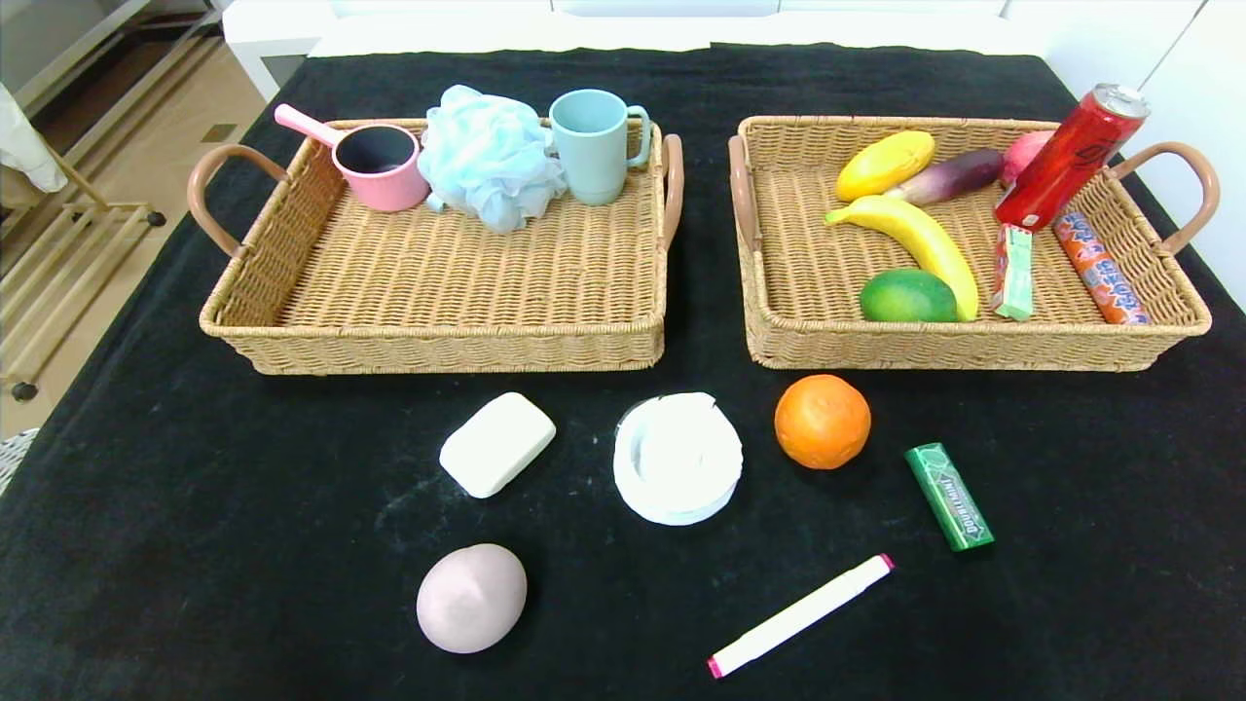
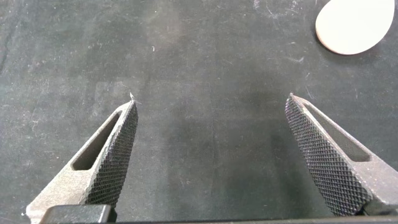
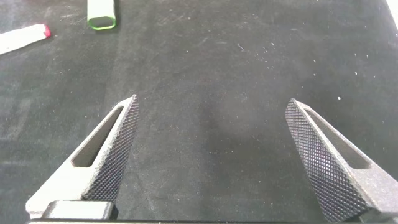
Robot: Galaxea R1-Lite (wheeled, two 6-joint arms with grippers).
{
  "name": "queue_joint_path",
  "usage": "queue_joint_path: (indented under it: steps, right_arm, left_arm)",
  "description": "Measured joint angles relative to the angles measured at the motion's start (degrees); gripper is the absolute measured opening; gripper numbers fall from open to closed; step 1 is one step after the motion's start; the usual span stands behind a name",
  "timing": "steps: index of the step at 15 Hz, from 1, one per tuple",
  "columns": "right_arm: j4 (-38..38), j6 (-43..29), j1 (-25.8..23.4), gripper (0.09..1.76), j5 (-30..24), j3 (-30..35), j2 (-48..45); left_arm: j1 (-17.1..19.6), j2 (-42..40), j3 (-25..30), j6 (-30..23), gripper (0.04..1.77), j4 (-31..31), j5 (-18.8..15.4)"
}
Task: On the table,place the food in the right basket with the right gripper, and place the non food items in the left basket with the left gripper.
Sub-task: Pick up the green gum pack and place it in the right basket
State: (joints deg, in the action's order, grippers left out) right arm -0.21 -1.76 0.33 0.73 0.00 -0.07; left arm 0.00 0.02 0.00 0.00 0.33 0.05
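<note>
While both pincers hang spread wide over bare black cloth, neither grips anything. In its wrist view, the left pincer has the pink lump at the frame's upper right. In its own wrist view, the right pincer has the gum pack and marker at the upper left. Neither pincer shows in the head view.

On the surface, seen from the head, the soap bar lies left of centre, the white disc just right of it, and the orange right again, near the disc. The gum pack lies at centre right, and the marker slants along the lower middle. The pink lump sits at lower left of centre.

The left basket, at upper left, holds a pink pot, a blue pouf and a teal mug along its far side. The right basket, at upper right, holds a banana, a green fruit, a red can leaning on its far rim, and other food.
</note>
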Motion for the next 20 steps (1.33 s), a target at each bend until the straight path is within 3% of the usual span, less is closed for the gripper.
queue_joint_path:
  steps: [4, 7, 9, 15, 20]
  right_arm:
    - [-0.15, -0.77, 0.0, 1.71, 0.2, -2.45, 0.56]
    - [-0.28, -1.0, 0.2, 1.71, -1.83, -7.83, 5.17]
    - [-0.94, -1.41, 1.78, 1.71, -3.15, -12.68, 10.33]
    - [-10.7, -0.3, 10.67, 1.71, -4.72, -25.1, 31.68]
    - [-12.85, 2.63, 20.36, 1.71, -1.72, -32.57, 45.78]
  left_arm:
    - [0.0, 0.09, -2.34, -0.46, 1.72, -2.61, -1.67]
    - [-0.05, 3.08, -8.44, -1.37, 1.72, -2.97, -7.92]
    - [-1.12, 8.57, -12.04, -1.45, 1.72, -4.18, -9.8]
    - [-15.04, 30.4, -24.39, -0.35, 1.72, -12.42, -11.29]
    - [-20.55, 45.09, -34.01, 3.66, 1.72, -13.36, -16.49]
